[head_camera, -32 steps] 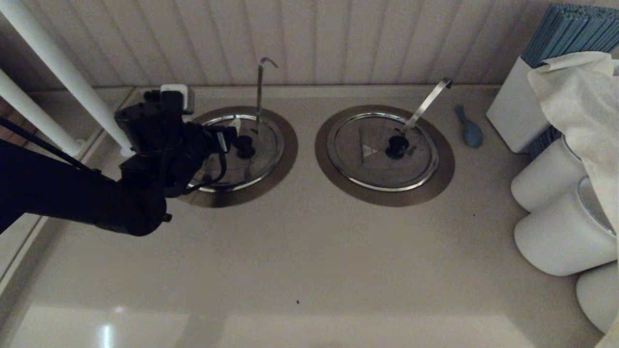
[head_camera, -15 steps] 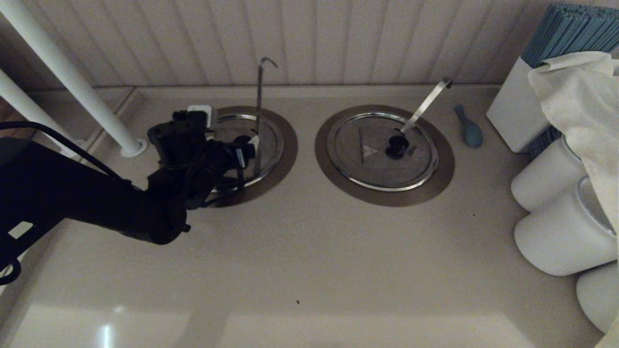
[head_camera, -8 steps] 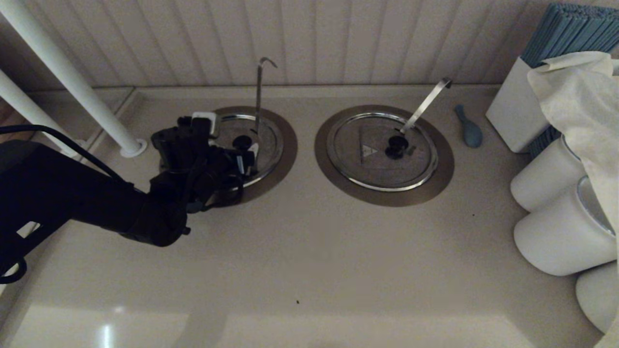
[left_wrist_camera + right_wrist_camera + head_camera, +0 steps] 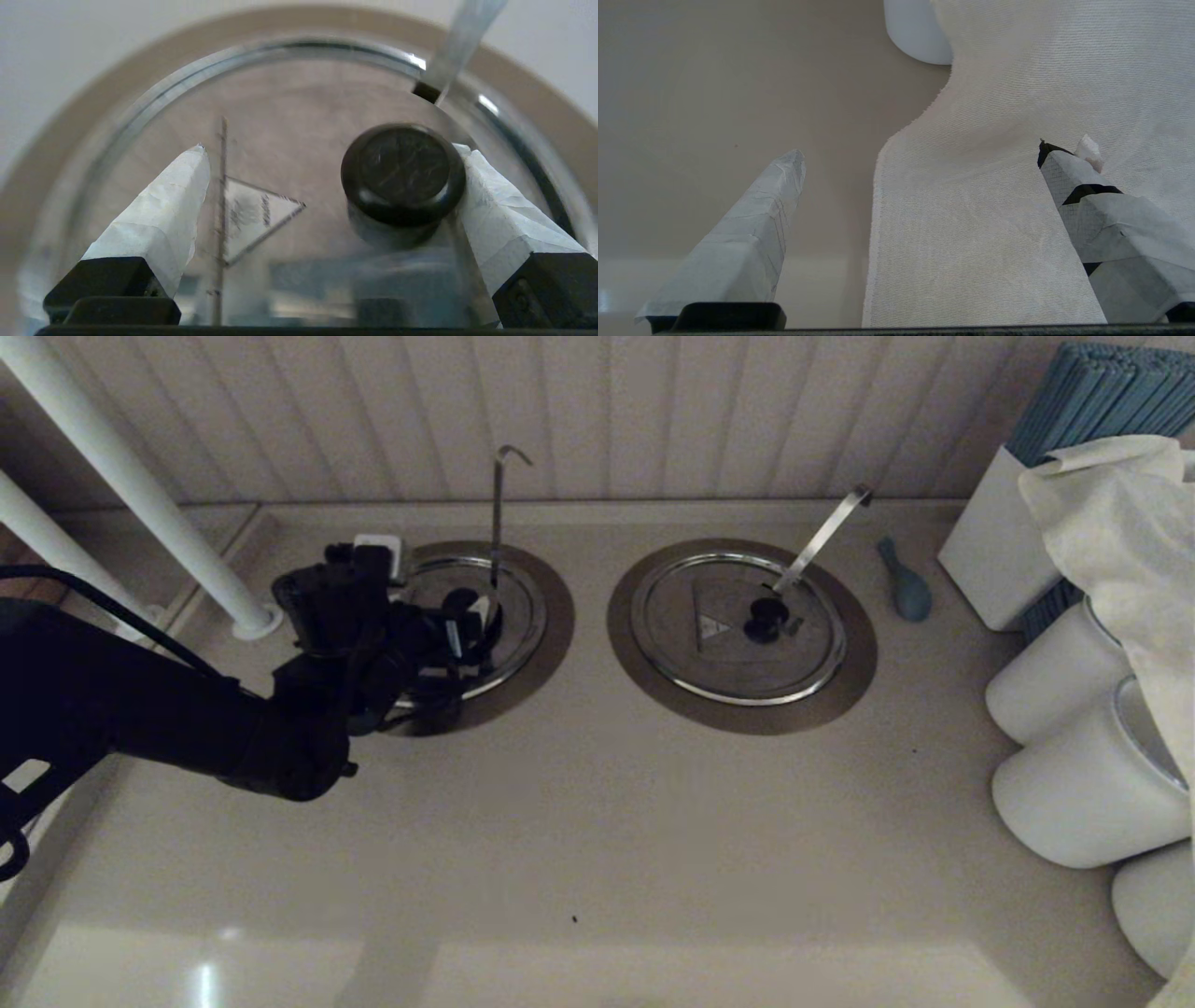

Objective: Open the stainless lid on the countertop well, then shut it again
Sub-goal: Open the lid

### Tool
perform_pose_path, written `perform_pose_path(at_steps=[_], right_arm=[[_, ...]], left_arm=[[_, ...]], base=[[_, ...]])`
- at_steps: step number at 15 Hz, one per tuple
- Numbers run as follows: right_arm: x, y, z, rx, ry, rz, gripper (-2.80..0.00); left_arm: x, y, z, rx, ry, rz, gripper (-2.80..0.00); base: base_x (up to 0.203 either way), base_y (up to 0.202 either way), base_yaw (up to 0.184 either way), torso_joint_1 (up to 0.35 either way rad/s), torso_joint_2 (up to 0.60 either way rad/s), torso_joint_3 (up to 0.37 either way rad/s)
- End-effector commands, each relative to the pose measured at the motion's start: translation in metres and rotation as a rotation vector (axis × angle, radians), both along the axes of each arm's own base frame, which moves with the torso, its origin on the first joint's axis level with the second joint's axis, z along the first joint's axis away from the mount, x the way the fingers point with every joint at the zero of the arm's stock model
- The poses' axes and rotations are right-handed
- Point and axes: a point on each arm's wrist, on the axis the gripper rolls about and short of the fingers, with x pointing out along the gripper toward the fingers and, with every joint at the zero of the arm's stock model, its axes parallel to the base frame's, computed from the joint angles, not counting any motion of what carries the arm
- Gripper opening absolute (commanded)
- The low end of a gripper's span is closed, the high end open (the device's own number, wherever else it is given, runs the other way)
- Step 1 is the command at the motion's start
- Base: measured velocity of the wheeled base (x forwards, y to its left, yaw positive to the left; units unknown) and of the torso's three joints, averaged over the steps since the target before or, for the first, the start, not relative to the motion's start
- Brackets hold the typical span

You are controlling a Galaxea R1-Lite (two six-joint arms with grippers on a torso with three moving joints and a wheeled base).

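Left gripper (image 4: 327, 154) spreads its jaws, released, around the stainless lid's (image 4: 518, 607) knob (image 4: 402, 170) for lifting

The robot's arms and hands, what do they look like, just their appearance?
The left arm is bulky matte black with a thin black cable looping along it and a small white block near the wrist. Its left hand has two tapered fingers wrapped in pale grey-white tape on black bases. The right hand looks alike, with black showing through its tape.

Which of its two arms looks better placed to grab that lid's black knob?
Left. The left gripper is open around the black knob of the stainless lid, while the right gripper hangs by a white cloth.
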Motion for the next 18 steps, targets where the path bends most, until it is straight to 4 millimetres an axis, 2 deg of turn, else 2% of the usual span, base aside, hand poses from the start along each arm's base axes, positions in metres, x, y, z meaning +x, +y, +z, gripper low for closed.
perform_pose_path(at_steps=[1, 6, 11, 18], right_arm=[[0.0, 0.0, 0.0, 0.0, 0.001, 0.0, 0.0], [0.0, 0.0, 0.0, 0.0, 0.001, 0.0, 0.0], [0.0, 0.0, 0.0, 0.0, 0.001, 0.0, 0.0], [0.0, 0.0, 0.0, 0.0, 0.001, 0.0, 0.0]], left_arm=[[-0.005, 0.001, 0.011, -0.008, -0.03, 0.001, 0.0], [-0.01, 0.014, 0.024, -0.014, -0.058, 0.027, 0.0], [-0.006, 0.036, 0.025, -0.011, -0.061, 0.081, 0.0], [-0.004, 0.057, 0.031, -0.012, -0.08, 0.131, 0.0]], base=[[0.0, 0.0, 0.0, 0.0, 0.0, 0.0], [0.0, 0.0, 0.0, 0.0, 0.0, 0.0], [0.0, 0.0, 0.0, 0.0, 0.0, 0.0], [0.0, 0.0, 0.0, 0.0, 0.0, 0.0]])
